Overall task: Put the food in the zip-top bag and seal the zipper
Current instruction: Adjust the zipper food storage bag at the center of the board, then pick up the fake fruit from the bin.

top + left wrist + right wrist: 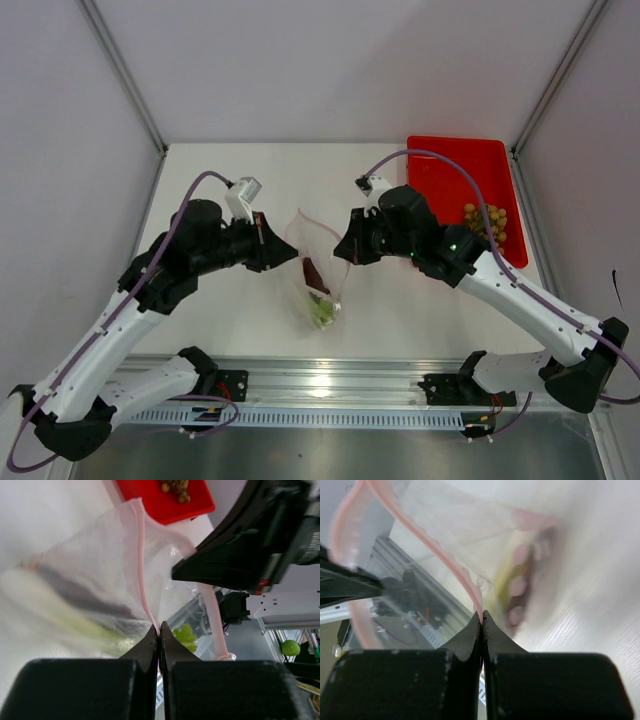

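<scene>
Holding, left tool: pressed together, with the left lip of the zip-top bag and its pink zipper pinched between the tips.
Right tool: pressed together likewise, with the right lip of the same mouth pinched.
Bag: found at the middle of the table, between the two tools; its long axis runs near to far, and the mouth at the far end is spread open.
Contents: the dark-red wedge and the white-and-green leek stalk are seen inside, toward the near, closed end.
Grapes: lying in the red tray at the far right, well apart from the bag.
Deciding relation: the grapes lie right of the mouth and slightly farther; the right arm is judged nearer, though its tool is taken up by the lip.
Progress: two of three foods are judged in; the zipper is not yet sealed.
</scene>
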Controlling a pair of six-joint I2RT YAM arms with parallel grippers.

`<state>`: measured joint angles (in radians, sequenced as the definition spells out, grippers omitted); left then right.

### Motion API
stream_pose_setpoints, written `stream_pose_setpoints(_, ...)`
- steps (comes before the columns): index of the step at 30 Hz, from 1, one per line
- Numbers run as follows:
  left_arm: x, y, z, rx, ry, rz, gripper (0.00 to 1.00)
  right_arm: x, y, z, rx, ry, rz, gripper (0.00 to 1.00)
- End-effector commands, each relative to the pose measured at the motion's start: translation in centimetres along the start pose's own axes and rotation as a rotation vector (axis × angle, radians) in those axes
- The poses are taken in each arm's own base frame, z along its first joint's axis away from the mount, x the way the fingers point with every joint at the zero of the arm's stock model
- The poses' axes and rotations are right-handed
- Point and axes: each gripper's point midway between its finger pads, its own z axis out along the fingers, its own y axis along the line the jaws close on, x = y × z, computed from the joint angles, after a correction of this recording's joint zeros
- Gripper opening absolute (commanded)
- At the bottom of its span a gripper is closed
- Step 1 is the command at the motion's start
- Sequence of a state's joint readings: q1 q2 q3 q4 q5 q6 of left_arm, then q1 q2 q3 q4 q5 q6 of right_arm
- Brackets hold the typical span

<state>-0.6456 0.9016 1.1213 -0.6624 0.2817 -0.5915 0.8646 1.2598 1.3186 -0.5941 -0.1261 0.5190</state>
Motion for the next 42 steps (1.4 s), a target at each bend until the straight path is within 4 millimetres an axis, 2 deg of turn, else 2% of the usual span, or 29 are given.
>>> stream_pose_setpoints(1,-2.9,-2.6,-1.9,0.062,-0.087,0.072,0.0,-0.8,-0.7,-1.0,0.012,-0.047,-0.012,0.0)
stream_pose_setpoints(5,-2.3,-3.0,0.0,0.112,-0.029,0.067,0.01,-0.3,-1.7,-0.9,0.028,-0.037,0.008,0.01)
stream_pose_setpoints(6,-1.0,-2.0,1.1,0.102,0.009,0.053,0.01,0.3,-2.1,-0.8,0.034,-0.027,0.012,0.02)
stream_pose_setpoints(7,-0.7,-1.9,1.6,0.108,0.023,0.047,0.01,0.5,-2.4,-0.7,0.04,-0.022,0.016,0.04)
stream_pose_setpoints(8,0.4,-1.2,2.8,0.111,0.058,0.031,0.01,1.0,-2.7,-0.5,0.048,-0.009,0.022,0.08)
stream_pose_setpoints(10,0.8,-0.8,3.7,0.121,0.063,0.022,0.0,1.4,-3.1,-0.6,0.057,-0.002,0.026,0.17)
stream_pose_setpoints(11,1.1,-0.6,4.2,0.119,0.074,0.018,0.01,1.7,-3.5,-0.6,0.07,0.002,0.028,0.3)
stream_pose_setpoints(14,1.6,0.0,4.9,0.113,0.089,0.016,0.01,1.9,-4.4,-1.2,0.106,0.006,0.036,0.48)
stream_pose_setpoints(16,1.8,0.1,5.4,0.115,0.099,0.016,0.0,1.2,-4.9,-2.3,0.131,-0.027,0.043,0.54)
stream_pose_setpoints(18,1.6,0.0,5.7,0.122,0.097,0.02,0.01,0.7,-5.7,-3.4,0.173,-0.053,0.052,0.64)
stream_pose_setpoints(19,1.5,0.0,5.8,0.123,0.095,0.022,0.01,-0.2,-6.1,-4.1,0.188,-0.081,0.06,0.65)
stream_pose_setpoints(20,1.4,0.0,5.9,0.127,0.096,0.025,0.01,-0.5,-6.4,-5.2,0.207,-0.103,0.071,0.71)
stream_pose_setpoints(24,1.0,-0.4,6.1,0.142,0.093,0.032,0.01,-3.1,-8.7,-8.4,0.325,-0.223,0.083,0.77)
stream_pose_setpoints(25,1.0,-0.5,6.1,0.146,0.091,0.035,0.0,-3.9,-10.7,-9.5,0.419,-0.27,0.099,0.81)
stream_pose_setpoints(27,1.0,-0.5,6.0,0.15,0.093,0.037,0.01,-4.6,-12.8,-10.8,0.504,-0.318,0.125,0.87)
stream_pose_setpoints(28,1.1,-0.7,6.0,0.158,0.093,0.038,0.0,-4.9,-14.1,-11.3,0.553,-0.34,0.143,0.87)
stream_pose_setpoints(29,1.3,-0.6,6.0,0.161,0.097,0.036,0.0,-5.1,-16.5,-11.9,0.628,-0.355,0.183,0.87)
stream_pose_setpoints(31,1.4,-0.9,5.8,0.179,0.096,0.037,0.0,-5.5,-19.4,-12.5,0.725,-0.383,0.221,0.88)
stream_pose_setpoints(32,1.5,-0.9,5.7,0.184,0.098,0.036,0.01,-5.8,-21.6,-13.3,0.783,-0.404,0.256,0.87)
stream_pose_setpoints(33,1.7,-0.9,5.7,0.187,0.099,0.038,0.01,-5.3,-23.3,-12.8,0.822,-0.379,0.274,0.87)
stream_pose_setpoints(36,1.9,-1.2,5.5,0.209,0.102,0.035,0.01,-5.6,-27.4,-13.3,0.924,-0.393,0.341,0.87)
stream_pose_setpoints(37,2.1,-1.2,5.5,0.216,0.106,0.031,0.01,-5.4,-29.0,-12.7,0.966,-0.373,0.358,0.87)
stream_pose_setpoints(39,2.1,-1.5,5.4,0.232,0.107,0.034,0.01,-5.3,-31.5,-13.3,1.067,-0.371,0.384,0.86)
stream_pose_setpoints(40,2.2,-1.5,5.4,0.233,0.109,0.033,0.01,-5.2,-32.8,-12.7,1.1,-0.344,0.393,0.86)
stream_pose_setpoints(42,2.2,-1.6,5.3,0.243,0.109,0.039,0.01,-5.1,-34.4,-12.8,1.173,-0.329,0.39,0.86)
